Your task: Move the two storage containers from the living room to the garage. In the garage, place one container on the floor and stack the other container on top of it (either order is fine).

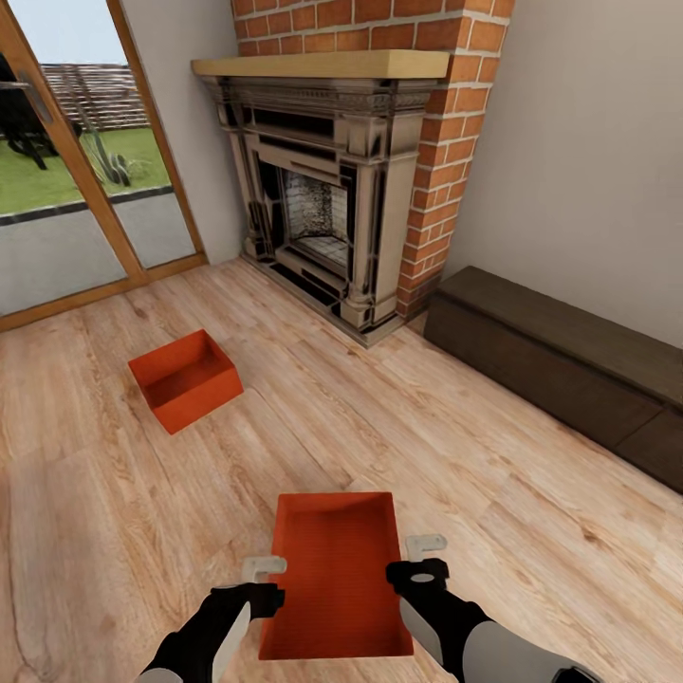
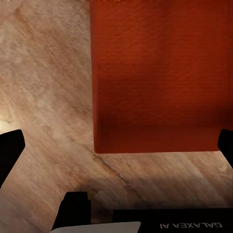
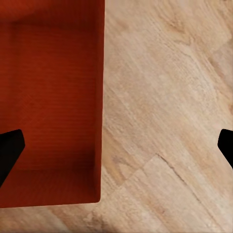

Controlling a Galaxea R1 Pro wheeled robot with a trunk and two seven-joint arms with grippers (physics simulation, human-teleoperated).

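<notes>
Lying between both end effectors (image 1: 264, 567) (image 1: 426, 545), the near container (image 1: 337, 588).

In the living room, one storage container (image 1: 337, 579) sits on the plank floor (image 1: 493, 493) between the left gripper (image 1: 263, 569) and right gripper (image 1: 426, 547); a second container (image 1: 186, 378) lies farther ahead-left, before the fireplace (image 1: 323, 209), bench (image 1: 560, 365) at right.

Near container's (image 1: 337, 588) closest end, just inside the head view's edge.

containers (image 1: 339, 579): matt orange plastic (faintly ribbed) | floor (image 1: 493, 493): wood planks | fireplace (image 1: 446, 142): brick
</notes>
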